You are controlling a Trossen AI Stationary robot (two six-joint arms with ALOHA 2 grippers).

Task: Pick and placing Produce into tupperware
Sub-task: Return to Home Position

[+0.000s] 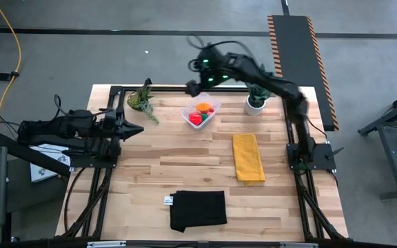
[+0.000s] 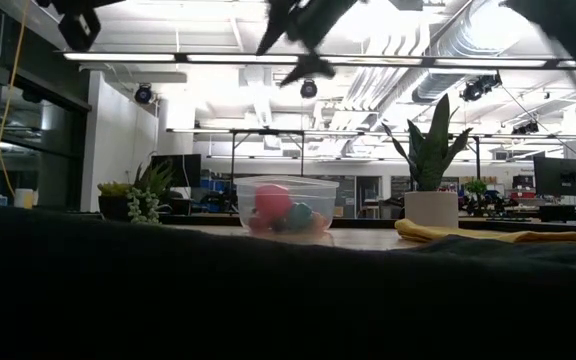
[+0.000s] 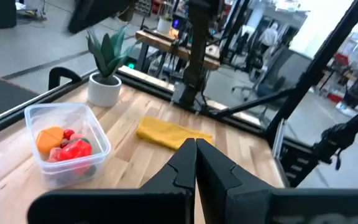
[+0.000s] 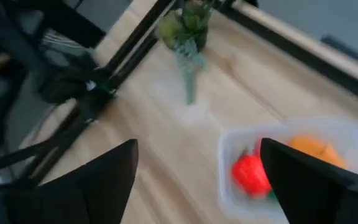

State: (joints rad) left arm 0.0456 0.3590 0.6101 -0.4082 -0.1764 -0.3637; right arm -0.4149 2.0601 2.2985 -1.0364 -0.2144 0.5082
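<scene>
Caught the right hand [image 4: 197,152] up in the air, fingers spread wide, gripping nothing. Picked out the tupperware [image 2: 313,192] just below and a little ahead of it, upright on the worktop [image 1: 185,165], clear of both fingers. Counted the toy produce [image 1: 200,115] inside: a red strawberry-like piece [image 3: 74,150], an orange piece [image 3: 48,138], a small red berry [image 3: 69,133], plus something green lower down, too buried to name. Spotted no loose piece anywhere around that hand. Judged the filling done, with only the retreat to rest left.

Found the left hand [image 3: 196,152] raised and well back from the tupperware, fingers pressed together on nothing. Noted a yellow cloth [image 1: 248,157] straight ahead of it, and a potted plant [image 1: 256,103] back behind the right hand, near that arm's forearm.

Reckoned the pieces light, hard and slick, apt to roll or pop out of a pinch; best taken from above, across the widest part, with a modest squeeze. Reckoned the tupperware thin, springy and light enough to skid at a nudge; best held by one long wall just under the rim, never crushed. Flagged one risk for the pull-away: a spread finger clipping the rim and tipping the lot.
</scene>
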